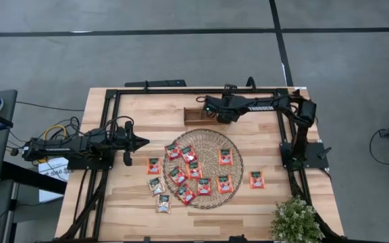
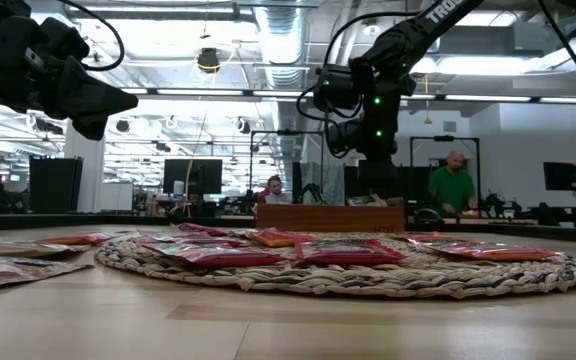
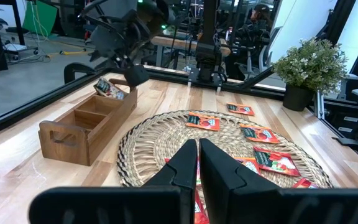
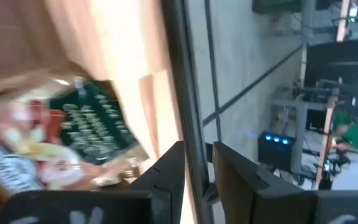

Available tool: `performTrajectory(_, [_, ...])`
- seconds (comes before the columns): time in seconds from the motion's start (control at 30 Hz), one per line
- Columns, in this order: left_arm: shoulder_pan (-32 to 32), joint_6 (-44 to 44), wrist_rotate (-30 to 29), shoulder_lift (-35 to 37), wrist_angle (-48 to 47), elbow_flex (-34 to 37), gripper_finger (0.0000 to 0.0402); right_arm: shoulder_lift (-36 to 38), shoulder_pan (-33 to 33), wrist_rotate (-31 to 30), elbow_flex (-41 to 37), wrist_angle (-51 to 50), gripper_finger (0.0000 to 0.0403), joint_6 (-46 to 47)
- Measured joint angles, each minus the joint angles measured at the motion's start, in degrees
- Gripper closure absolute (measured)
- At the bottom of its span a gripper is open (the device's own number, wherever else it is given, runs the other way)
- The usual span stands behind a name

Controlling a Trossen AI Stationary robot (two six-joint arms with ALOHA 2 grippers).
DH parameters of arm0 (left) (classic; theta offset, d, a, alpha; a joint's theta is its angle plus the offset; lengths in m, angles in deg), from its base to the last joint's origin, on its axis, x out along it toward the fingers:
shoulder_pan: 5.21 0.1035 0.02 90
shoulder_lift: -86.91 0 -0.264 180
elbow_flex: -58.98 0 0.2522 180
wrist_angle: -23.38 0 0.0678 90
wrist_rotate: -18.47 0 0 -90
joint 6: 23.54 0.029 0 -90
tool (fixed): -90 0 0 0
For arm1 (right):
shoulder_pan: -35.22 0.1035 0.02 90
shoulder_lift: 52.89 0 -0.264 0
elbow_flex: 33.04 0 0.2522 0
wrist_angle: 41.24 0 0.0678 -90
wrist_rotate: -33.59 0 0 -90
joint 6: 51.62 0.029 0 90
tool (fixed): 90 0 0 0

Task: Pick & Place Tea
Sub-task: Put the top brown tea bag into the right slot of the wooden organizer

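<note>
High view: my right gripper (image 1: 213,115) hangs over the wooden tray (image 1: 193,115), jaws slightly apart, empty; one tea sachet (image 3: 109,89) lies inside it, the rest beside the tray on the woven mat (image 1: 201,138) and the bare table; my left gripper (image 1: 145,142) waits closed

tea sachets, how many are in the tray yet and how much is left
Done: one sachet lies in the end compartment of the tray; the others look empty. In hand: the right gripper is over that compartment, fingers slightly apart, nothing visibly held. Left: about a dozen sachets lie on the mat and the table beside it, such as one off the mat. The left gripper waits shut.
</note>
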Motion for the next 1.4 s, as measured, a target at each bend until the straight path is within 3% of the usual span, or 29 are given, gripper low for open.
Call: performTrajectory(1.4, [0.0,0.0,0.0,0.0,0.0,0.0,0.0393,-0.7,-2.0,9.8,0.0,-7.0,0.0335,0.1])
